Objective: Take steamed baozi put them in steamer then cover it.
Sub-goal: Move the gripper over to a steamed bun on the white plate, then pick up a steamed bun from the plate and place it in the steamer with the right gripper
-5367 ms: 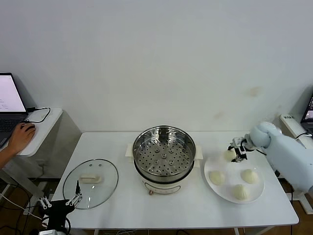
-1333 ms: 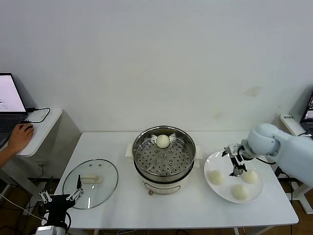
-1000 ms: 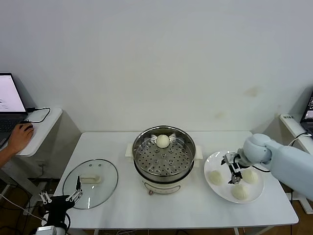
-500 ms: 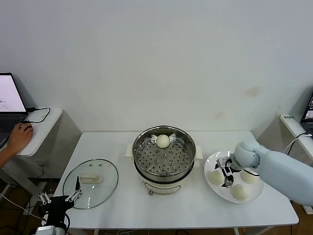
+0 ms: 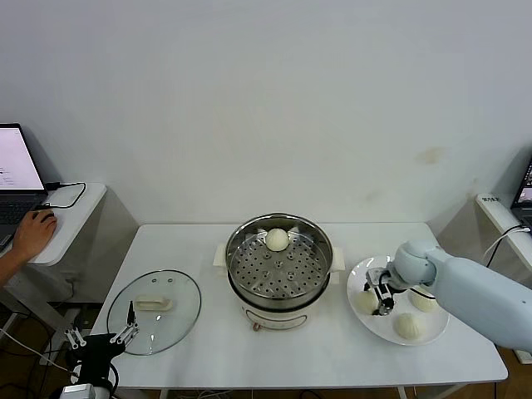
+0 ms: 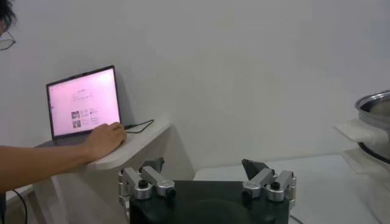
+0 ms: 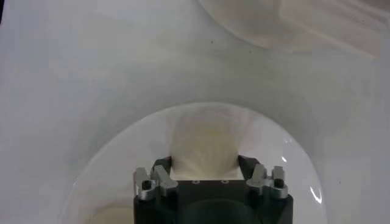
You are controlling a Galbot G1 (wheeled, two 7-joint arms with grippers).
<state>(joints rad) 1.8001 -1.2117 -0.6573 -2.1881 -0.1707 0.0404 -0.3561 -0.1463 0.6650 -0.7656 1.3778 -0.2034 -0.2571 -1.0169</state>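
At the far left a laptop (image 5: 15, 170) sits on a side desk (image 5: 71, 218), with a person's hand (image 5: 33, 234) on a mouse beside it; the left wrist view shows the same laptop (image 6: 84, 101) and hand (image 6: 105, 139). The left gripper (image 5: 101, 339) is held level, well above the table's (image 5: 208, 349) front left corner, its fingers spread wide with nothing between them, and its wrist view shows the two fingertips (image 6: 204, 176) well apart. Just beside it on the table lies the cover (image 5: 155, 310), flat, its cream handle up. At the middle stands the steamer (image 5: 279, 270), open, with one baozi (image 5: 277, 239) resting on the perforated tray toward the back wall. Right of the steamer is a white plate (image 5: 432, 333) holding three more buns: a left bun (image 5: 366, 302), a back bun (image 5: 424, 299) and a front bun (image 5: 407, 326). The right gripper (image 5: 383, 293) is down over the plate at the left bun, with the arm reaching in from the right. Its wrist view shows that bun (image 7: 203, 148) lying between the two open fingers of the right gripper (image 7: 203, 167); whether the pads touch the dough cannot be told. The steamer's edge (image 7: 286, 21) shows just beyond the plate rim (image 7: 97, 159) there.
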